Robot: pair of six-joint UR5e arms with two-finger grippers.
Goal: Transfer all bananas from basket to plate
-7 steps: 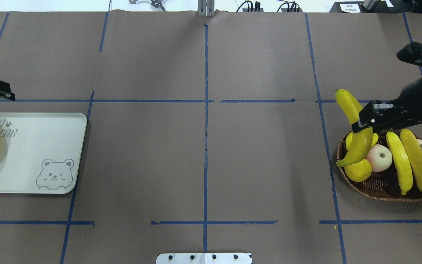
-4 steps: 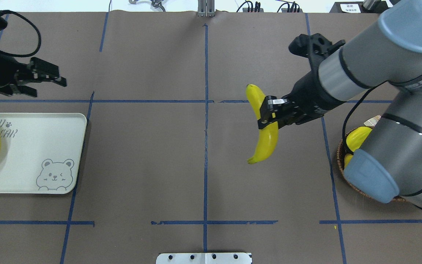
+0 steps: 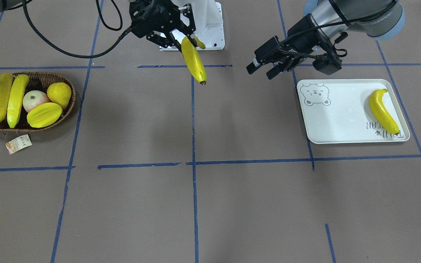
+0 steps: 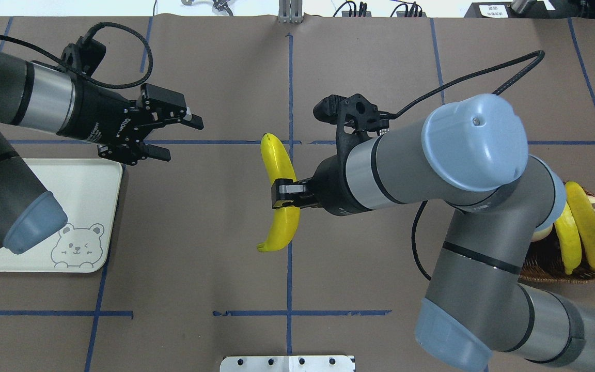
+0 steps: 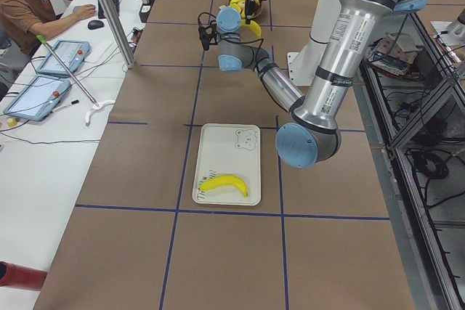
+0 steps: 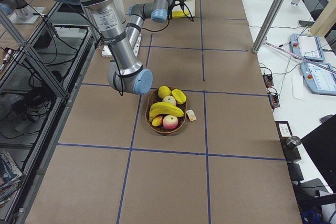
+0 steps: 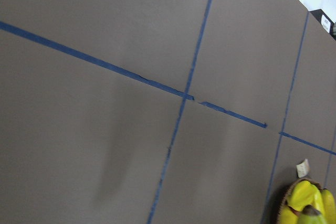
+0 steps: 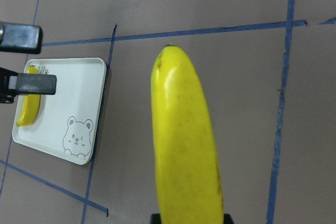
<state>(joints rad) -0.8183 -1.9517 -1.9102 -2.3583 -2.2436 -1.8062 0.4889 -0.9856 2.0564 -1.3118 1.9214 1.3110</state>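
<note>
Over mid-bench (image 4: pixel 199 258) we see the right gripper (image 4: pixel 283 195), jaws pinching a banana (image 4: pixel 277 160) at its middle, facing the left gripper (image 4: pixel 178 138), jaws spread and empty, likely for a hand-over towards the plate (image 4: pixel 96 206); two bananas (image 4: pixel 584 227) lie in the basket (image 4: pixel 550 274).

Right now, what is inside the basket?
The basket holds two bananas side by side, two pinkish apples, a yellow pear-like fruit and a starfruit. Anything beneath them is covered.
</note>
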